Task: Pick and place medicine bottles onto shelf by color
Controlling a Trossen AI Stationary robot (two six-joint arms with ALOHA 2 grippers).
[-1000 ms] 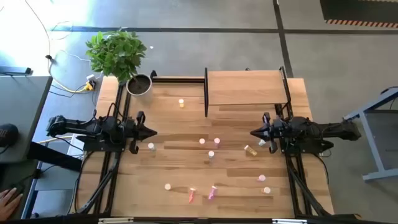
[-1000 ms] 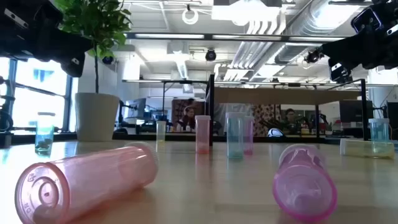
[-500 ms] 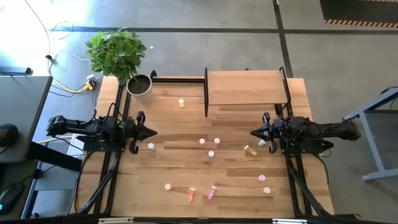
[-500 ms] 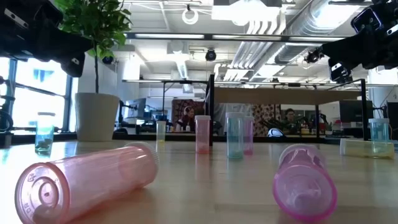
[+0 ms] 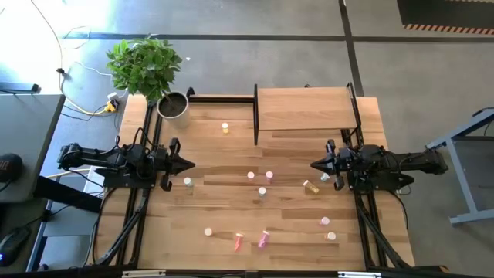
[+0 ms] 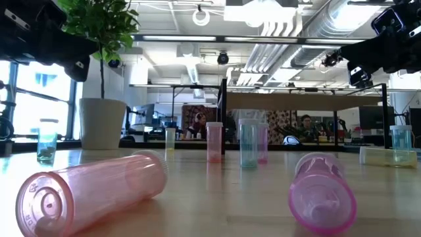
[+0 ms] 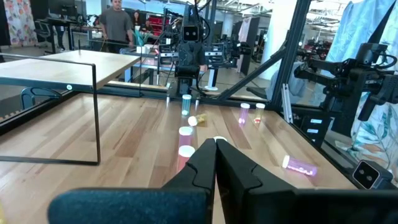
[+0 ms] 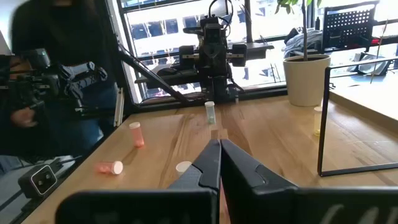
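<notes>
Several small medicine bottles are scattered over the wooden table. A yellow one (image 5: 225, 128) stands near the shelf. Pink ones (image 5: 251, 175) (image 5: 269, 175) stand mid-table and a pale green one (image 5: 187, 182) stands on the left. A red-pink bottle (image 5: 238, 242) and a magenta one (image 5: 263, 239) lie on their sides near the front edge. The shelf (image 5: 305, 108), a light-wood board in a black frame, stands at the far right. My left gripper (image 5: 191, 164) is shut at the left edge, pointing level. My right gripper (image 5: 312, 164) is shut at the right edge, facing it. Neither holds anything.
A potted plant in a grey pot (image 5: 173, 105) stands at the table's far left corner. A yellow bottle (image 5: 311, 186) lies just in front of my right gripper. More bottles (image 5: 325, 222) (image 5: 331, 235) stand at the near right. People show in the room beyond the table.
</notes>
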